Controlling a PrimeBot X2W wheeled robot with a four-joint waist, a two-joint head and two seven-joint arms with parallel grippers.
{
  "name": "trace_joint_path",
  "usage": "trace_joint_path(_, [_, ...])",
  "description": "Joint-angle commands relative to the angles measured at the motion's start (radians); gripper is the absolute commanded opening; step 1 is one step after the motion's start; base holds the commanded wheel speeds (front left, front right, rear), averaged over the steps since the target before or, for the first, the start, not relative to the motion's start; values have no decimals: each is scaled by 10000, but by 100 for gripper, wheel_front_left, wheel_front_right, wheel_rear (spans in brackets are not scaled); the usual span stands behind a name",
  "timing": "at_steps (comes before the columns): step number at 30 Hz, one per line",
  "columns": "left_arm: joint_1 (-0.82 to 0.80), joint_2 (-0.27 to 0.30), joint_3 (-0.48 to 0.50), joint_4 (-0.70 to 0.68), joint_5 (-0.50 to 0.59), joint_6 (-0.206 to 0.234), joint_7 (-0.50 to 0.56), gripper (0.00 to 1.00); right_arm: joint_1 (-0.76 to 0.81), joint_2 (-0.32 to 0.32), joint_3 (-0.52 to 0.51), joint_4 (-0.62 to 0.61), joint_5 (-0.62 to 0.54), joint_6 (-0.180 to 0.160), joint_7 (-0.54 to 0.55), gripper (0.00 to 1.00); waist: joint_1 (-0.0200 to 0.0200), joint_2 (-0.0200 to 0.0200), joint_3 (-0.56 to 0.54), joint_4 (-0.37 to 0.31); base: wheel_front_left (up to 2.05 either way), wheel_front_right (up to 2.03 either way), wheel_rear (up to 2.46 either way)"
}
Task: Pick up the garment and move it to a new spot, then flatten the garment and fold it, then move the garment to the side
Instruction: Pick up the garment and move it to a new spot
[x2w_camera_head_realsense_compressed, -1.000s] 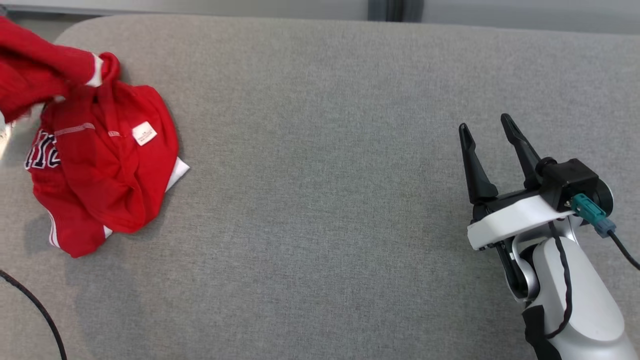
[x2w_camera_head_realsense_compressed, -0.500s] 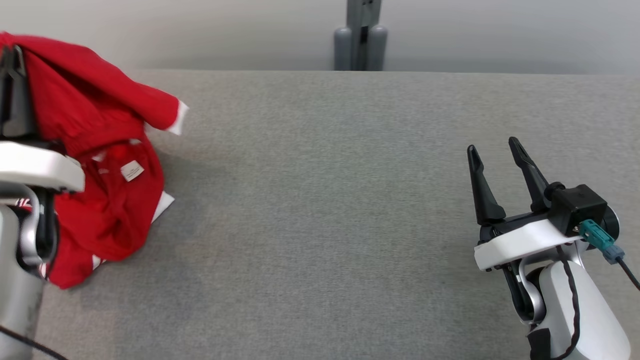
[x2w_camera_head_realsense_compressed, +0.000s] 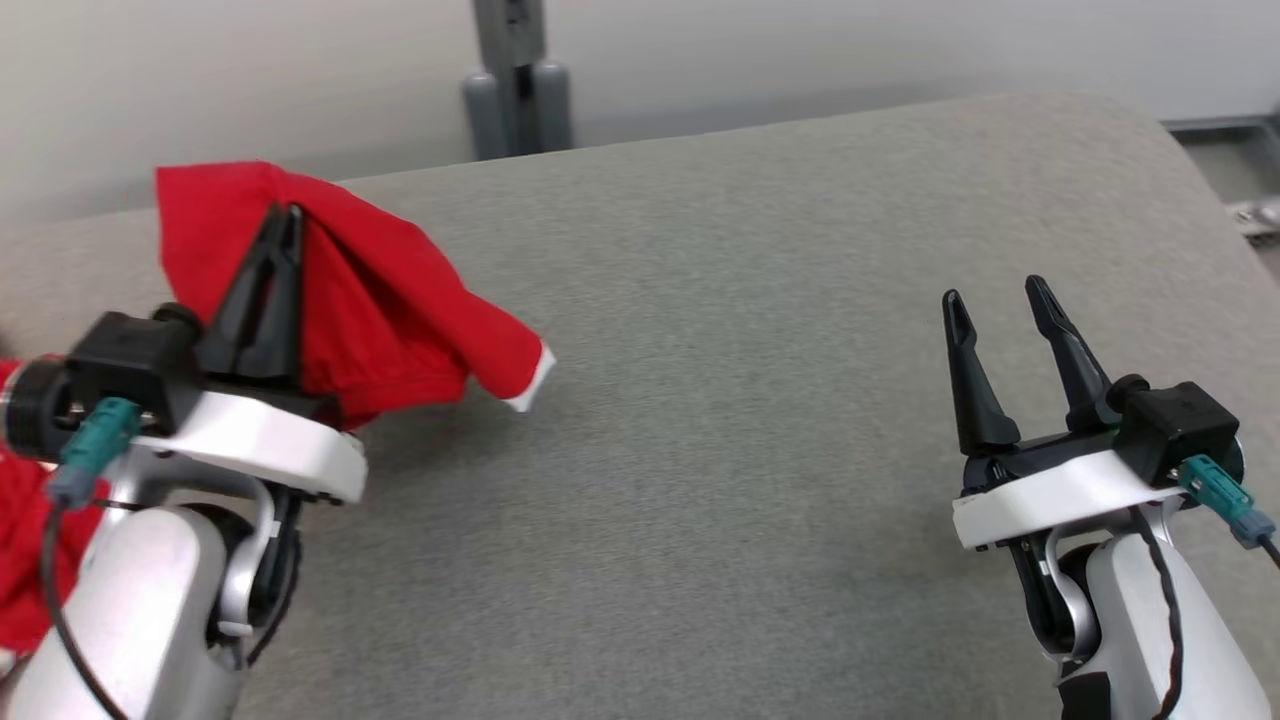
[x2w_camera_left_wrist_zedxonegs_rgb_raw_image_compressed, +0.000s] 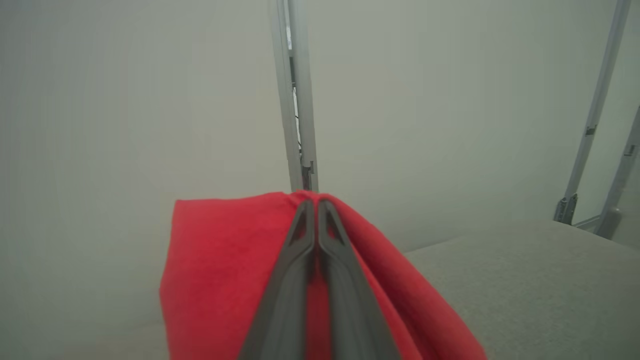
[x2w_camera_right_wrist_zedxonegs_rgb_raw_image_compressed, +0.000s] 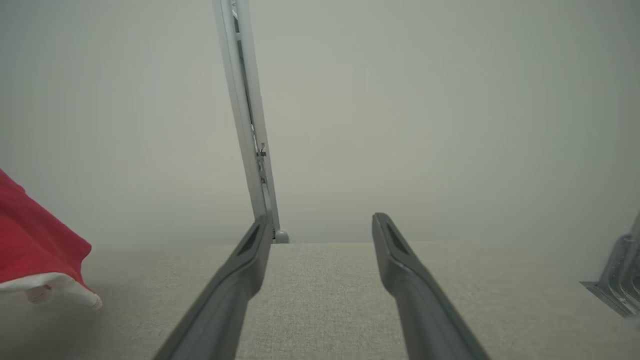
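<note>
Both above grey table (x2w_camera_head_realsense_compressed: 750, 400): left gripper (x2w_camera_head_realsense_compressed: 290, 212) pinched tight on raised red garment (x2w_camera_head_realsense_compressed: 400, 300); right gripper (x2w_camera_head_realsense_compressed: 995, 292) spread wide, empty, well apart.

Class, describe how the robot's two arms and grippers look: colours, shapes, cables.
The left gripper and right gripper each have two long, tapering black fingers on a white curved bracket. Beside sits a black block with a teal connector; a black cable runs down each silver-grey forearm.
</note>
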Motion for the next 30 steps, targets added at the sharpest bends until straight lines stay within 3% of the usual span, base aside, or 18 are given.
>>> trace_joint_path(1, [-100, -118, -241, 160, 45, -100, 58, 0, 82, -67, 3, -91, 114, 5, -41, 100, 0, 0, 294, -878, 0, 0, 0])
trace_joint_path(17, [-1403, -1853, -3111, 2992, 499, -1734, 441, 0, 264, -63, -160, -168, 857, 5, -116, 100, 0, 0, 1347, -2470, 0, 0, 0])
trace_joint_path(18, [-1539, -2105, -3325, 3452, 443, -1963, 430, 44, 250, -63, -201, -211, 895, 5, -121, 100, 0, 0, 1439, -2494, 0, 0, 0])
trace_joint_path(19, [-1624, -2223, -3369, 3624, 398, -2025, 341, 100, 249, -65, -244, -239, 912, 5, -122, 100, 0, 0, 1471, -2474, 0, 0, 0])
trace_joint_path(25, [-1874, -2620, -3499, 3909, 383, -2233, -408, 100, 339, -66, -590, -339, 782, 5, -124, 100, 0, 0, 1374, -2037, 0, 0, 0])
trace_joint_path(30, [-1558, -2520, -3106, 3197, 226, -1925, -1067, 100, 422, -68, -712, -349, 675, 5, -122, 100, 0, 0, 1078, -1476, 0, 0, 0])
